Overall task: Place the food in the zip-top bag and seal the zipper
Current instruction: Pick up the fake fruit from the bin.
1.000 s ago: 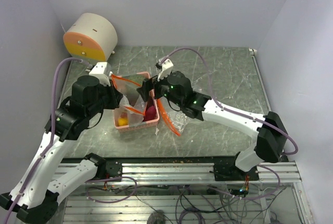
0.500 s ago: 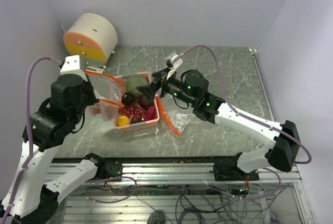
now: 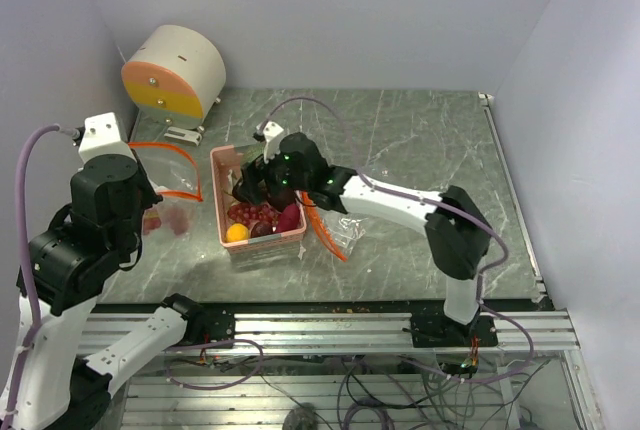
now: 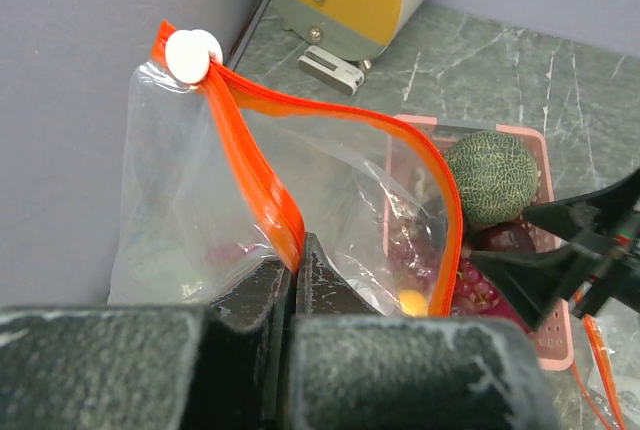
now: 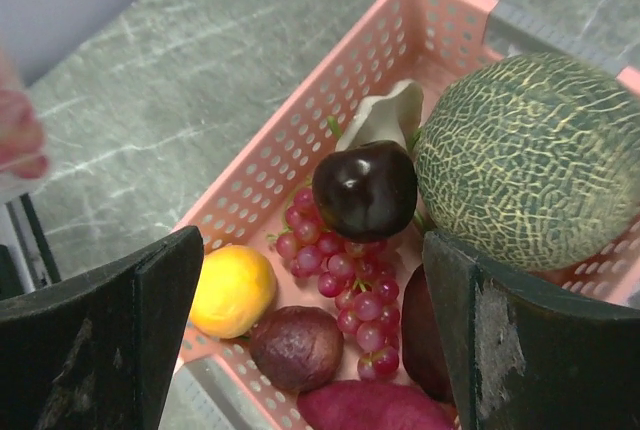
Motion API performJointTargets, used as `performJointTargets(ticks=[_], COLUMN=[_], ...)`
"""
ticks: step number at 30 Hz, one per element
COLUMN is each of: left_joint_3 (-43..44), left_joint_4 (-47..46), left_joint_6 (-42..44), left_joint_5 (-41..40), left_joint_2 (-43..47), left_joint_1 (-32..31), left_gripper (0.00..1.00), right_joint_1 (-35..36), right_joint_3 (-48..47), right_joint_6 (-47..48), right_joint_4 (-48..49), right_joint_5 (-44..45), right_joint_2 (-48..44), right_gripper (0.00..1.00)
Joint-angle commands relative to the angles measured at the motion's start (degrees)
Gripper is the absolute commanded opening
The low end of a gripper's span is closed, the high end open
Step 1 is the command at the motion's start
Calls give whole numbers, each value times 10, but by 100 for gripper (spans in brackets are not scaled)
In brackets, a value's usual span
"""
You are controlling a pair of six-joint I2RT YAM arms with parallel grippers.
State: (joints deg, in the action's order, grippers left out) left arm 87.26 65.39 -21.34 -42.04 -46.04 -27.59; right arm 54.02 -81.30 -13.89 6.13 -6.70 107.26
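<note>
Left wrist view, starting at the left: shows the left gripper (image 4: 297,268) pinched tight on the thin orange-red plastic zipper (image 4: 262,165) of the crinkly clear plastic zip-top bag (image 4: 180,210). Holds that bag by the grey wall (image 4: 60,100), just left of the basket, mouth gaping upward in a loop. Runs the strip lengthwise away from the claw, up to a round white slider (image 4: 193,55).

Further right, on the grey-green marbled table (image 3: 430,150), finds the pink rectangular lattice basket (image 5: 330,122), long side front to back. Carries the food (image 5: 340,250):
- netted green melon-like ball (image 5: 530,155)
- whitish bulb (image 5: 385,115)
- glossy dark purple round fruit (image 5: 365,190)
- beaded red grapes (image 5: 345,285)
- smooth orange-yellow fruit (image 5: 232,290)
- dull brownish-purple fruit (image 5: 297,345)
- magenta piece (image 5: 365,412)

Shows the right gripper (image 5: 312,250) over that basket, jaws spread wide, gripping nothing. Rightmost, just beside the basket, shows a second clear bag (image 3: 345,230) lying flat, orange strip slanting front to back.
</note>
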Motion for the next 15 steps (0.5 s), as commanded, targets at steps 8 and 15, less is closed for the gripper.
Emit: performJointTargets(ticks=[8,15], left_joint_3=[-8,-13], left_joint_4=[-6,-6], left_joint_6=[16,18], left_joint_5=[2,2], left_joint_2=[22,35], left_joint_1=[1,1], left_gripper=[7,7], right_joint_1=[24,28], right_joint_3=[-83,-105], right_joint_6=[20,28], right_joint_4=[-113,-151], right_joint_5=[38,64], right_joint_2=[127,175], right_gripper=[87,81])
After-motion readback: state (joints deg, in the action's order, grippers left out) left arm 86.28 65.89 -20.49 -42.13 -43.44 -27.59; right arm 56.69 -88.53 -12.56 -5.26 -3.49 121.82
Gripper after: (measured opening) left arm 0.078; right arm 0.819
